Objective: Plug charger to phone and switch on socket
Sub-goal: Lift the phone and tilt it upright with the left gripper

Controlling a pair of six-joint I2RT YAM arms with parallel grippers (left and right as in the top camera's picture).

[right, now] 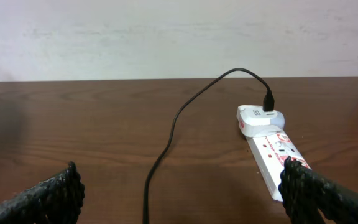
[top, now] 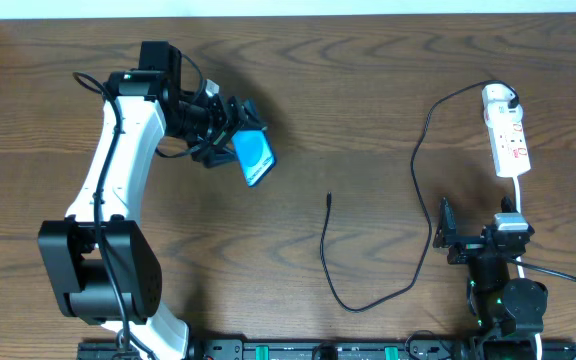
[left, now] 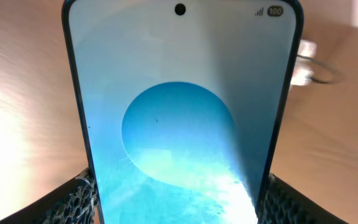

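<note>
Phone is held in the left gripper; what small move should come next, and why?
Probably the right gripper should reach left to the charger's loose tip. It is open and empty, the left gripper holds the phone, and the cable's other end is already plugged in at the socket.

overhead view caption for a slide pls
Left claw holds the phone; the charger lies on the table, plugged into the socket.

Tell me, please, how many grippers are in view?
2. The left gripper, upper left in the overhead view, is shut on the phone; the right gripper, lower right, is open and empty near the socket.
</note>
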